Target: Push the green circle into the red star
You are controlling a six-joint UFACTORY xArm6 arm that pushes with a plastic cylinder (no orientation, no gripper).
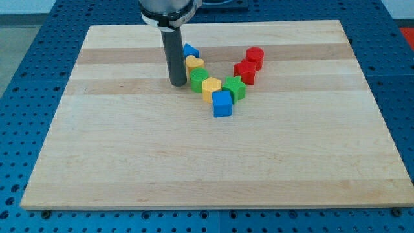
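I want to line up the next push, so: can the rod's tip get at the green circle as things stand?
Probably yes. My tip sits just to the view's left of the green circle block, with nothing between them. The yellow heart block and yellow hexagon-like block crowd its other sides.

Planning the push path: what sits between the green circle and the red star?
In the camera view, the yellow block and green star lie between the green circle and red star.

Rod upright; my tip [177,84] down.
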